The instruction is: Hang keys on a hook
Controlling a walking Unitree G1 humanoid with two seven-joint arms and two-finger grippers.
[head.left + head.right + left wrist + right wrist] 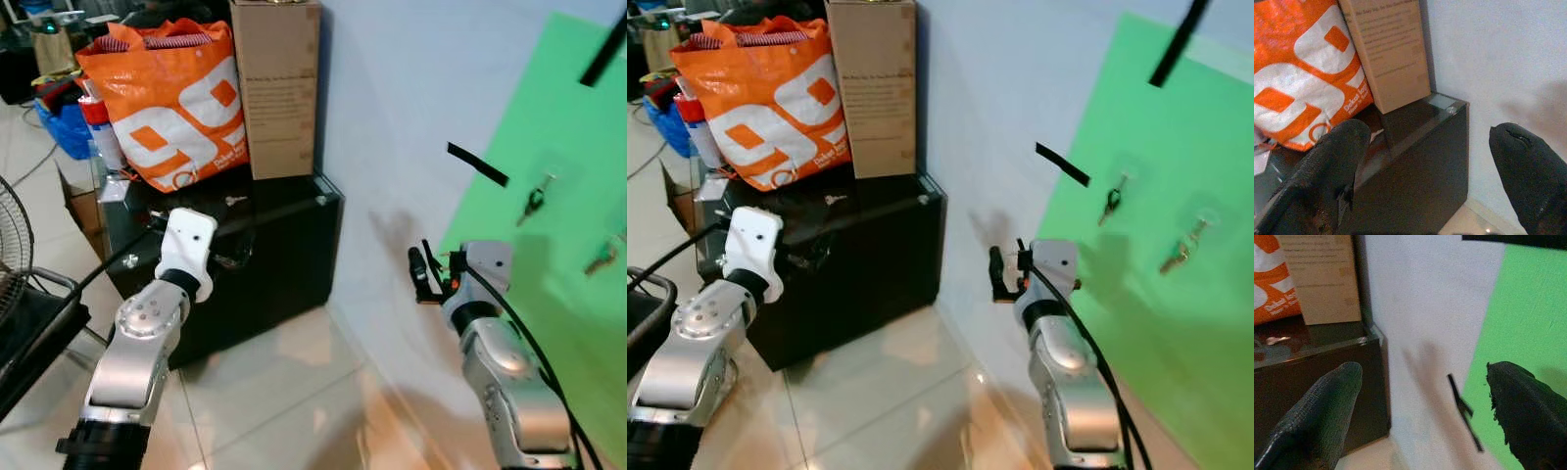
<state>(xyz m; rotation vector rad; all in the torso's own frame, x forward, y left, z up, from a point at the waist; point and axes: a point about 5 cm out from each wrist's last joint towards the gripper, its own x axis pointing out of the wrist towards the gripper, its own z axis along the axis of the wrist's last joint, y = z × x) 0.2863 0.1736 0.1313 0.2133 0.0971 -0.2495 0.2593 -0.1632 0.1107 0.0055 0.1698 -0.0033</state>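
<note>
Keys [533, 202] already hang on the green board [578, 117], but one still lies on the black cabinet, while both the left end effector [1430, 171] and right end effector [1425, 416] stand apart, empty

A pale wall [392, 108] meets glossy floor tiles [284, 392] beside a black cabinet [274, 255].

Orange-and-white woven shopping bag [167, 98] beside tall brown cardboard box [277, 83], both atop glossy black cabinet [279, 255]; beige floor tiles [284, 401].
</note>
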